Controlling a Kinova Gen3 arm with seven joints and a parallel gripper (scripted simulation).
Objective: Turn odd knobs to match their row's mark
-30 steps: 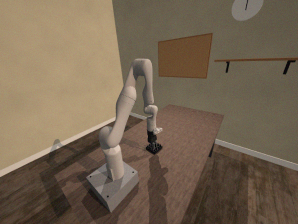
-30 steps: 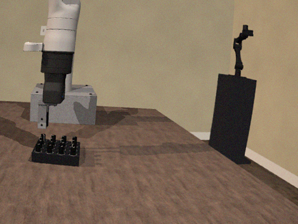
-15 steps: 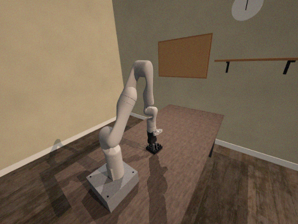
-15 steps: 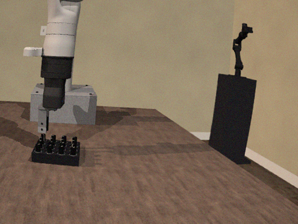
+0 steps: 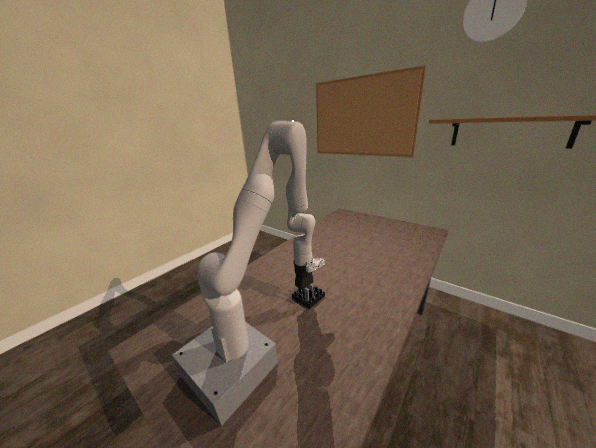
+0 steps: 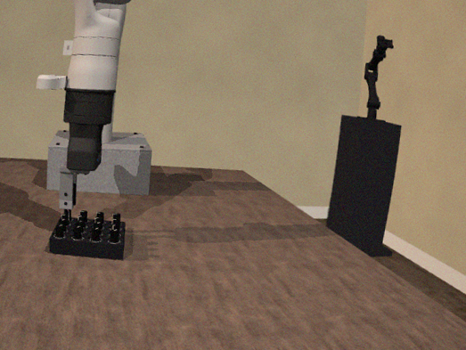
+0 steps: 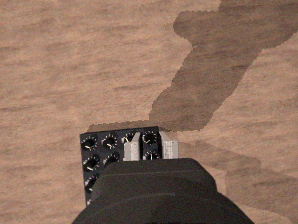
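Observation:
The black knob box [image 5: 308, 304] [image 6: 86, 247] [image 7: 100, 151] stands on the table, with rows of black knobs bearing white lines. My gripper [image 5: 309, 291] [image 6: 68, 213] [image 7: 150, 140] points down, partly open, with its fingertips at knob height over the box's left column in the exterior view. In the wrist view the fingers stand either side of the rightmost visible column. Two knobs of that column show between them: an end knob [image 7: 149, 137] and the one below it. The gripper body hides the lower right of the box. Printed names are too small to read.
The arm's grey base block [image 5: 225, 370] [image 6: 101, 171] stands behind the box in the exterior view. A dark pedestal [image 6: 361, 180] with a small black arm stands beyond the table's edge. Neighbouring knobs stand close beside the fingers. The arm's shadow [image 7: 200, 85] crosses the table.

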